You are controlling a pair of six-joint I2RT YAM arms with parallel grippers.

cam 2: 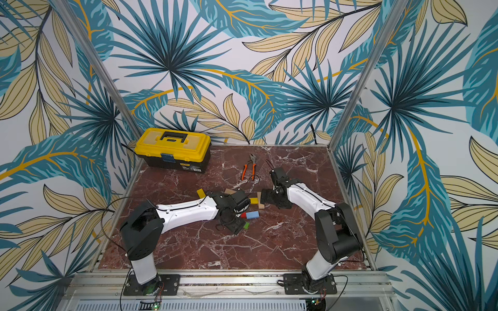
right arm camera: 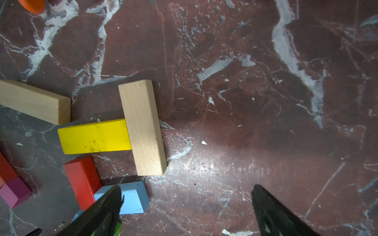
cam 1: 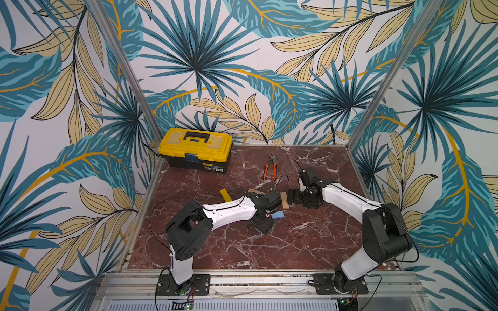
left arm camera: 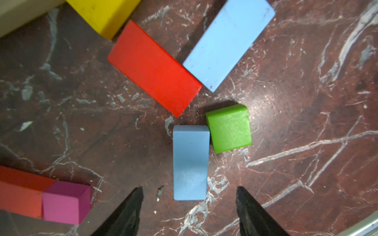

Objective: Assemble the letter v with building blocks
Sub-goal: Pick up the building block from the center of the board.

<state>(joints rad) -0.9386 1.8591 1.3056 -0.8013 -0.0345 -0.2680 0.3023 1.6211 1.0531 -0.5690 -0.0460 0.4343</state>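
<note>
While no finished letter v lies on the worktop [cam 1: 310, 242] yet, we find the building blocks [cam 2: 252, 214] bunched at its centre, between the ends of the two arms. Seen from the left wrist, a small light-blue block [left arm camera: 190, 162] sits between the jaws of the left gripper [left arm camera: 189, 189]. Those jaws are partway apart, with marble showing on either side, and they touch neither face of the block. A green cube [left arm camera: 229, 128] touches that block at one corner. Just beyond, a red block [left arm camera: 154, 68] and a long light-blue block [left arm camera: 229, 44] slant toward each other like the arms of a V, their near corners almost meeting beside the cube. A yellow bar [left arm camera: 104, 16] lies just beside the red block's far end. Apart from these, a magenta cube [left arm camera: 65, 202] sits against a second red block [left arm camera: 20, 196].

From the right wrist we see the yellow bar's other end pressed against the side of a plain-wood bar [right arm camera: 143, 128], making a T, with a second plain-wood bar [right arm camera: 34, 101] nearby. The jaws of the right gripper [right arm camera: 187, 189] stand wide over bare marble and hold nothing.

In both top views a second yellow bar [cam 1: 225, 194] lies at ten o'clock from the cluster. The orange-handled pliers [cam 1: 270, 167] lie at twelve, and a yellow toolbox [cam 1: 195, 149] stands at eleven, in the far corner.
</note>
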